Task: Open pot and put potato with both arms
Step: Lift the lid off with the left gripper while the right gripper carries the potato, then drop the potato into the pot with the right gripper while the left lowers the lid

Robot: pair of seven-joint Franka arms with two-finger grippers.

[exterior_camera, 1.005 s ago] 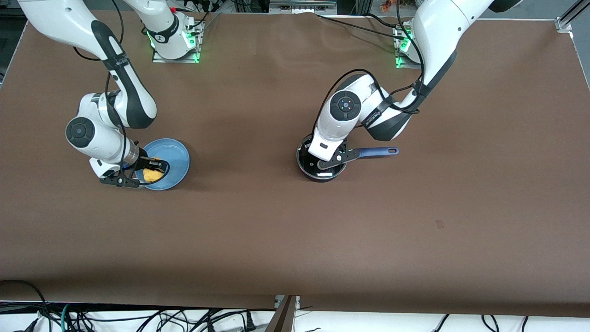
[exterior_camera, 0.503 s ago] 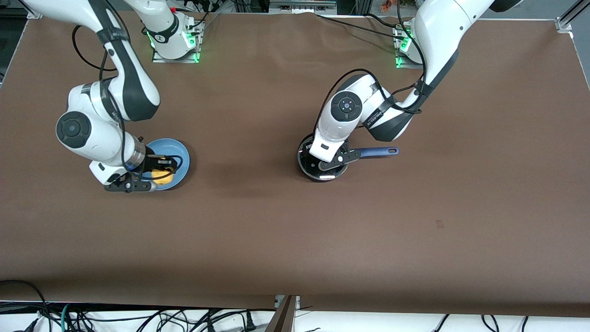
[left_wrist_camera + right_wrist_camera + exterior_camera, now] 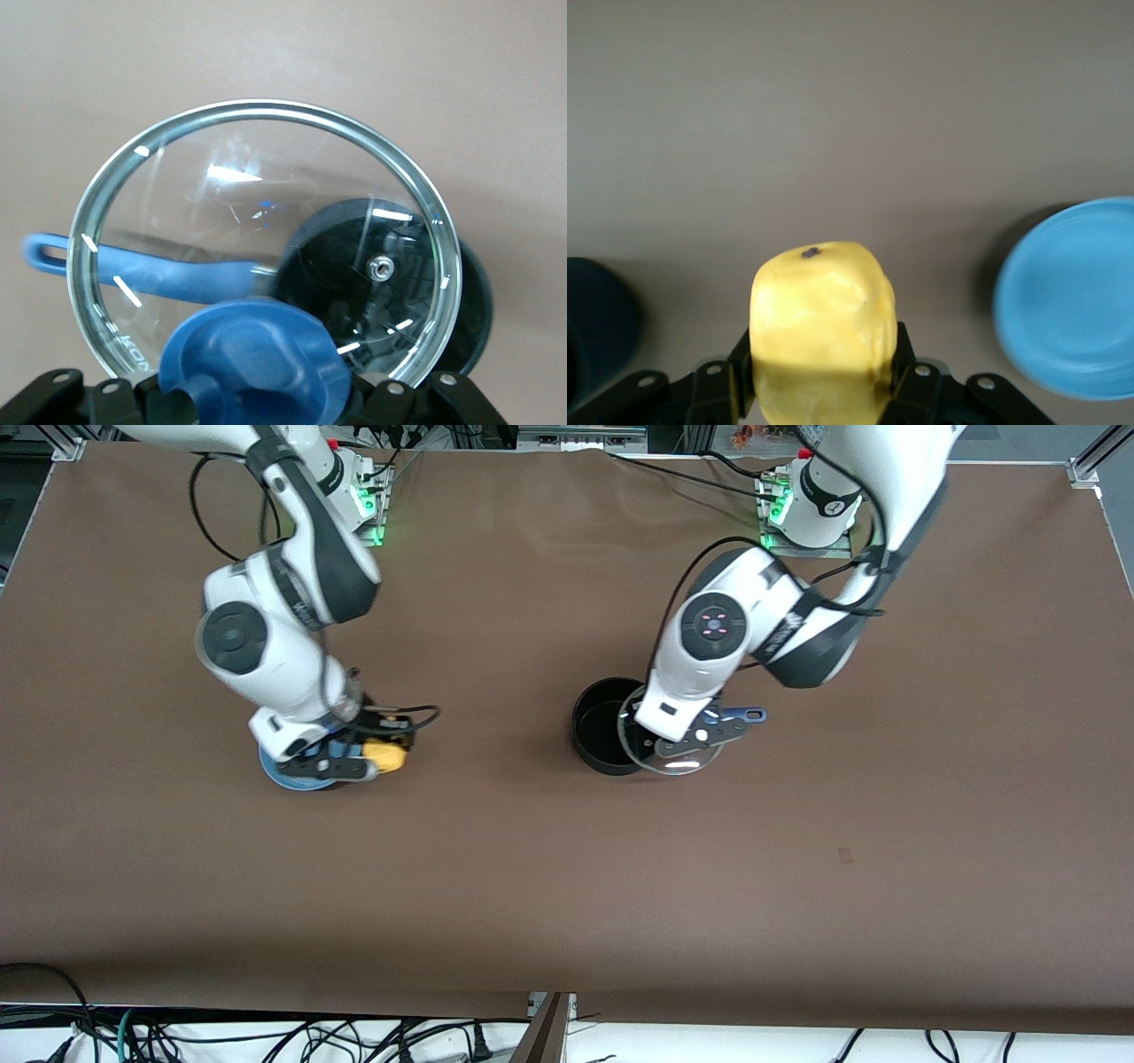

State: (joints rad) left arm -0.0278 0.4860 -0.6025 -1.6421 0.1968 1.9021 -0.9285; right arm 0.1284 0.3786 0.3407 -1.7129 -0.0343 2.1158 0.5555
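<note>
— Front view first: where's the lid [image 3: 671,755]?

— Off the pot [image 3: 605,726]. The left gripper [image 3: 687,737] is clamped on its blue knob [image 3: 257,363], holding it in the air over the pot's handle [image 3: 741,715]. The pot stands open mid-table, toward the left arm's end.

— And the potato [image 3: 384,755]?

— Pinched between the right gripper [image 3: 372,755]'s fingers, lifted over the tabletop [image 3: 532,886] just beside the blue plate [image 3: 288,778], toward the right arm's end.
</note>
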